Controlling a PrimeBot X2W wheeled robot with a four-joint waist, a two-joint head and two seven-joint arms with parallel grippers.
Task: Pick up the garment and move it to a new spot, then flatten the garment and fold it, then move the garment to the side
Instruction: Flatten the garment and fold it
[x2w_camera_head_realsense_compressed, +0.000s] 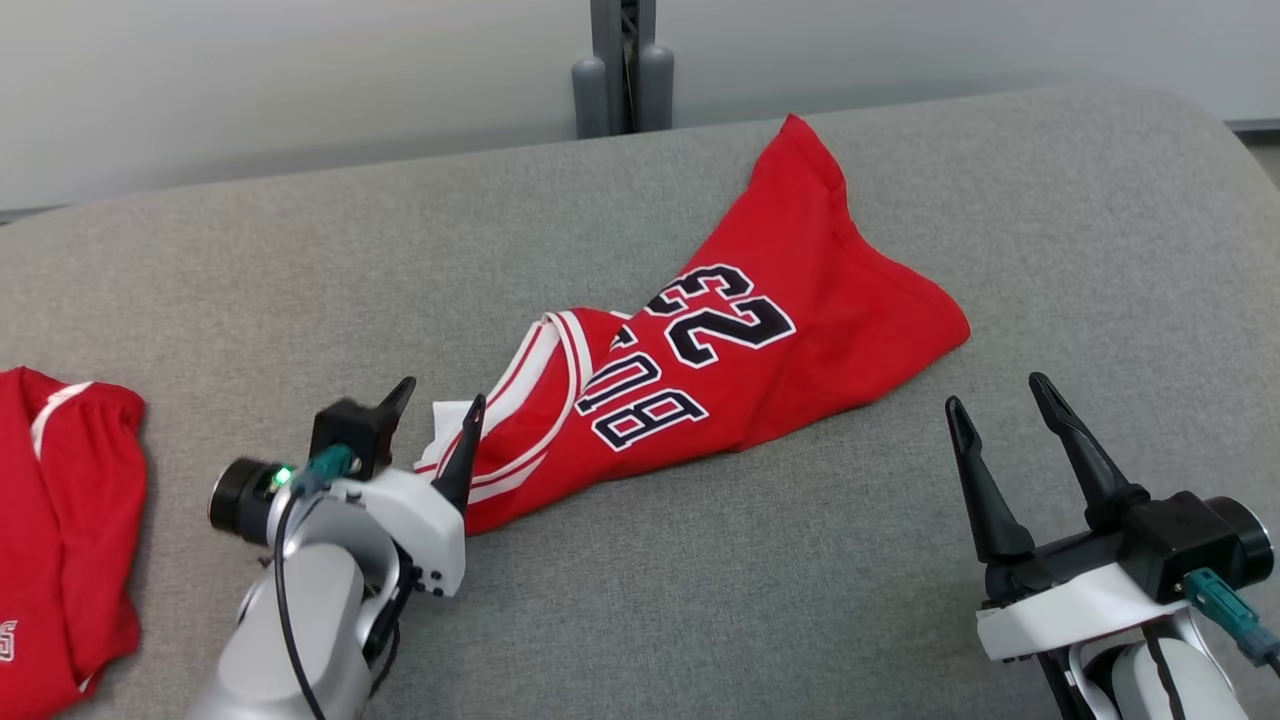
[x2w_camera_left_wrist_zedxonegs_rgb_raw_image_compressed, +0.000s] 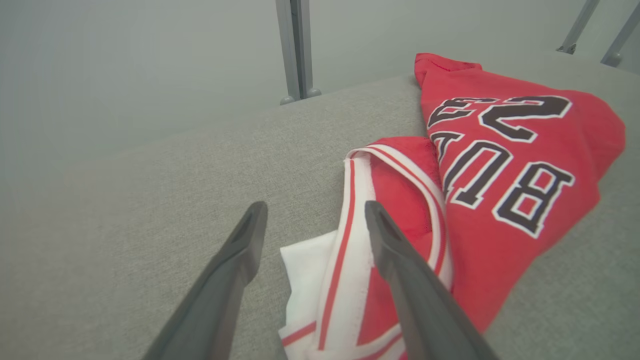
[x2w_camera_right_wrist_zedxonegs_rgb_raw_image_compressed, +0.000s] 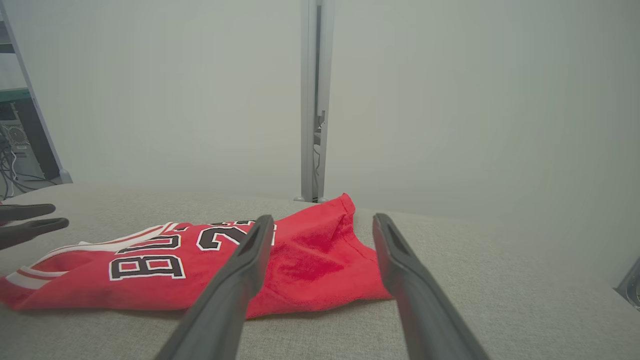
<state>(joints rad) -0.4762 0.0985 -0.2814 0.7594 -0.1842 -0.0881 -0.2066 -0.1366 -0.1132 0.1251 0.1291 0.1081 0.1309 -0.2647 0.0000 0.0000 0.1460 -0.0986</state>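
While the jersey (x2w_camera_head_realsense_compressed: 760, 350) lies crumpled | left tool (x2w_camera_head_realsense_compressed: 443, 391) spread over its striped edge (x2w_camera_left_wrist_zedxonegs_rgb_raw_image_compressed: 345, 240), likely to grab | right tool (x2w_camera_head_realsense_compressed: 997, 390) spread, clear of it

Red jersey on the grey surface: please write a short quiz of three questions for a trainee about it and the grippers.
1. True or false: the right gripper stands open, apart from the red jersey.
2. Which gripper is nearest the jersey's white-trimmed end? A) left gripper B) right gripper
3. Fill in: the number printed on the jersey is ___.
Key: 1 true; 2 A; 3 23.
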